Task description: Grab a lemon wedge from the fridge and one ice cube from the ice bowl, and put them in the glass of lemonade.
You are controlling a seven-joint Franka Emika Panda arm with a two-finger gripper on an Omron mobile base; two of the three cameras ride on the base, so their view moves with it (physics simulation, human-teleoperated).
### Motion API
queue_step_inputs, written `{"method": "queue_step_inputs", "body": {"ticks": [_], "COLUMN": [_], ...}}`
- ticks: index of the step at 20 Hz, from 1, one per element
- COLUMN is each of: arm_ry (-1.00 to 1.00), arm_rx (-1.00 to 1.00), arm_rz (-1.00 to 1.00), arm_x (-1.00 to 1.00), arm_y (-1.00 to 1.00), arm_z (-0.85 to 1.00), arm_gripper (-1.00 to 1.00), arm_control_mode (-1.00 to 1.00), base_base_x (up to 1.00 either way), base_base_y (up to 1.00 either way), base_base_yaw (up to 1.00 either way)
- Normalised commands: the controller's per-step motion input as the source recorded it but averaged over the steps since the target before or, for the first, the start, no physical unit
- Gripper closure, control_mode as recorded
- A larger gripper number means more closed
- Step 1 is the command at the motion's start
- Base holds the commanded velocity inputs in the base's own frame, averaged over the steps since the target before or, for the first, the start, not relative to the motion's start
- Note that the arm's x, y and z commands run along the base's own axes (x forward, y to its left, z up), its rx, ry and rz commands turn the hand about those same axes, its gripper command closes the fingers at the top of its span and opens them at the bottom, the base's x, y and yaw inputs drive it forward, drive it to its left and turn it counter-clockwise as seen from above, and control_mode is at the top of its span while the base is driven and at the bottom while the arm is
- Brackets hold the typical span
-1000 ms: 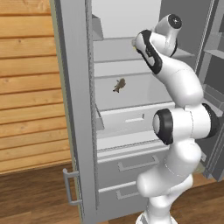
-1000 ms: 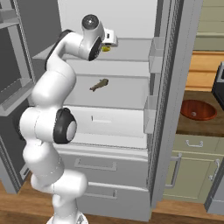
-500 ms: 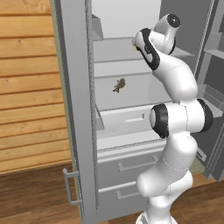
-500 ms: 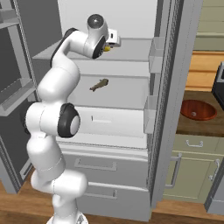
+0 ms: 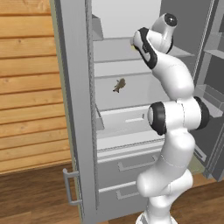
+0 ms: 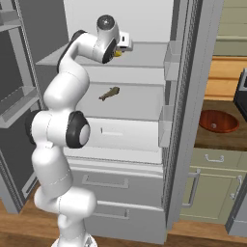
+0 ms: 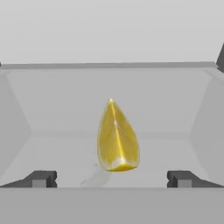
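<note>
Wooden floor (image 5: 30, 192) nearest in the left base view, with plank wall (image 5: 26, 87) above it on the left. Open fridge (image 5: 76, 109) in front of the base, both doors swung out, two lower drawers (image 6: 120, 193) closed. White arm (image 6: 62, 144) rising from the base and bent toward the upper shelf (image 6: 144, 55) of the fridge. Gripper (image 7: 111, 178) at the front edge of that shelf, pointing inward. Fingers (image 7: 40, 178) spread to the widest, well apart on both sides of the lemon wedge (image 7: 117, 139), not touching it, holding nothing. Lemon wedge lying on the shelf with its pointed end toward the back and its pale rind at the bottom, centred between the two finger tips and a little beyond them, in the hand view. Same wedge seen as a small yellow spot just under the hand in the right base view (image 6: 117, 53). Plain grey back wall of the fridge behind the wedge. One shelf lower, a small brownish object (image 6: 109, 93) lying alone, too small to identify. Further right, outside the fridge, the ice bowl (image 6: 218, 121) resting on a wooden table (image 6: 214, 137) above pale green cabinets (image 6: 207, 193); contents of the bowl impossible to tell. A dark appliance (image 6: 241, 99) at the right edge beside the bowl.
</note>
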Motion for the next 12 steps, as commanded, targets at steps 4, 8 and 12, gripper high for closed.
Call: {"method": "queue_step_inputs", "body": {"ticks": [4, 8, 12], "arm_ry": [0.02, 0.04, 0.01], "arm_rx": [0.00, 0.00, 0.00], "arm_rz": [0.00, 0.00, 0.00], "arm_x": [0.08, 0.14, 0.29], "arm_y": [0.02, 0.00, 0.00], "arm_z": [-0.04, -0.11, -0.04], "arm_gripper": [-1.00, -1.00, -1.00], "arm_control_mode": [-1.00, -1.00, -1.00], "base_base_x": [0.00, 0.00, 0.00], "base_base_y": [0.00, 0.00, 0.00], "base_base_yaw": [0.00, 0.00, 0.00]}}
